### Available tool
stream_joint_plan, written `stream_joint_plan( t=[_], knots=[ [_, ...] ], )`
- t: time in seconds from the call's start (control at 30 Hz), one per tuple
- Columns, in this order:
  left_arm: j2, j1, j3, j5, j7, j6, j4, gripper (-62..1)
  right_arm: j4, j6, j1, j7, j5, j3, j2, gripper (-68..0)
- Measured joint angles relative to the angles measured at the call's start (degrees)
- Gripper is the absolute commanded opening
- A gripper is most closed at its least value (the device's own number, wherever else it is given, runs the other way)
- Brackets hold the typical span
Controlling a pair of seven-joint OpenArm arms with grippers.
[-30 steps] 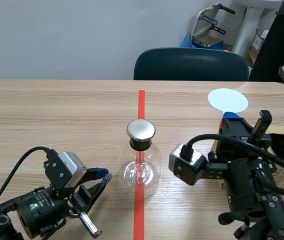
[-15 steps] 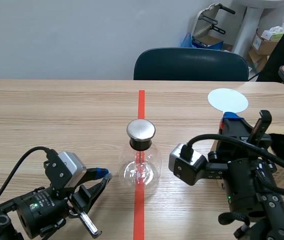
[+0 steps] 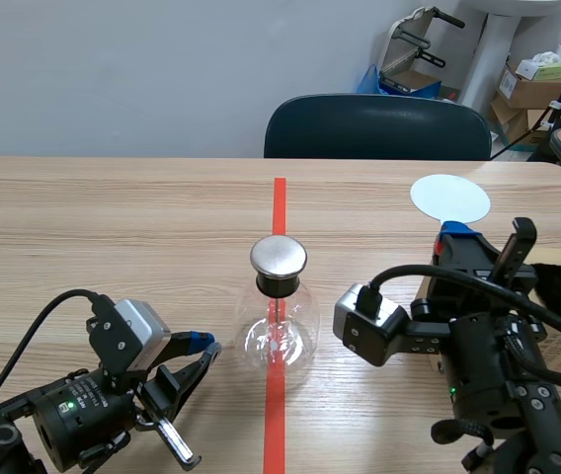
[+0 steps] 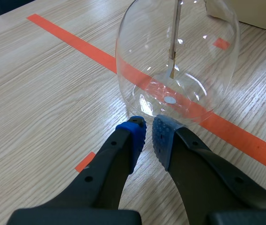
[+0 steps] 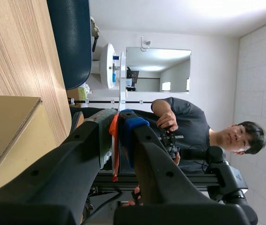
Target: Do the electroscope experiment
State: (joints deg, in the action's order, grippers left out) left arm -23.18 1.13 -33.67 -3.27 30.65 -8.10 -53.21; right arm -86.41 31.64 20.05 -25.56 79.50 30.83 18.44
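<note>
Pale wood-grain worktop before a plain grey wall, with a dark chair at its far edge. At left, your left gripper lies low, fingers almost together on nothing, tips just beside the electroscope flask. The flask stands upright on the orange tape line, long axis vertical, metal cap uppermost. At right, your right gripper is clamped on the stem of a white disc.

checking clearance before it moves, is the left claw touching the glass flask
Apart. The scene view shows a strip of bare table between the left claw and the glass flask.
</note>
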Motion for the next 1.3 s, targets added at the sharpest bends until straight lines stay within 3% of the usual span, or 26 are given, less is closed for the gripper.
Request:
stream_joint_plan(
  t=[0.67, 0.77, 1.1, 1.3],
  knots=[
    [0.0, 0.0, 0.0, 0.0, 0.0, 0.0, 0.0, -52.2, 0.0, 0.0, 0.0, 1.4, 0.0, 0.0, 0.0, -66.5],
    [0.0, 0.0, 0.0, 0.0, 0.0, 0.0, 0.0, -52.2, 0.0, 0.0, 0.0, 4.6, 0.0, 0.0, 0.0, -66.5],
    [0.0, 0.0, 0.0, 0.0, 0.0, 0.0, 0.0, -52.2, 0.0, 0.0, 0.0, 25.0, 0.2, 0.0, 0.0, -66.5],
    [0.0, 0.0, 0.0, 0.0, 0.0, 0.0, 0.0, -52.2, 0.0, 0.0, 0.0, 33.4, 0.2, 0.0, 0.0, -66.5]
  ],
)
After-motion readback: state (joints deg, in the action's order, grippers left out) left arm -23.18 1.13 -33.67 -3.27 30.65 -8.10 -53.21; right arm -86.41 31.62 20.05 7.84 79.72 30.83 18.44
